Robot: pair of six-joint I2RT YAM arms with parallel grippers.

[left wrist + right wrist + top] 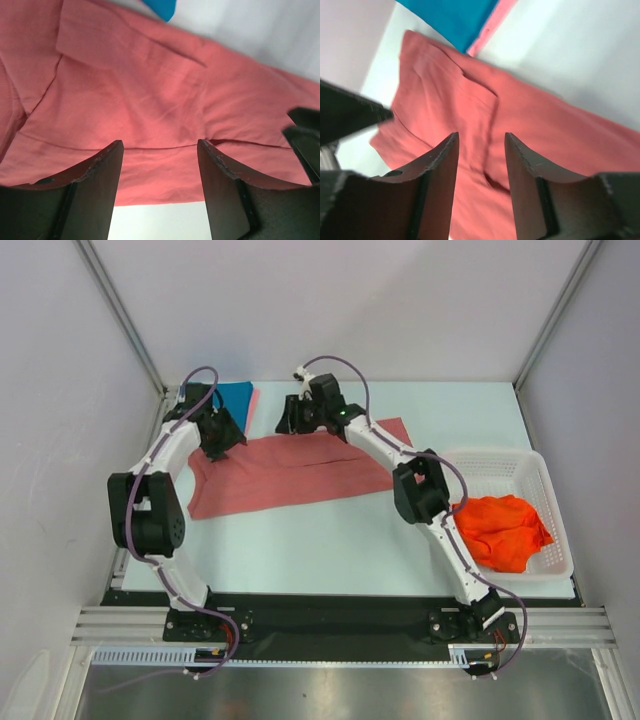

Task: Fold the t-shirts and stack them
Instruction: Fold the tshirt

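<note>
Wrinkles ran across the salmon-red t-shirt [300, 475], which lay spread out on the left and middle of the worktop [330, 540], its long side running left to right and one sleeve folded over on its far left part. Just past its far left corner sat the teal-blue t-shirt [235, 395], with a strip of the light pink t-shirt [252, 402] showing along its right edge. Over the salmon shirt's left end hung the left end effector [220, 445]; its fingers stood wide apart with only cloth showing in the gap, and it gripped nothing. The right end effector [290, 420] reached across to the shirt's far edge near the middle, its fingers parted by a narrower gap and likewise holding nothing. Well apart, at the right side of the worktop, the white lattice basket [545, 480] held the orange-red t-shirts [505, 530] in a crumpled heap beside the right arm.
</note>
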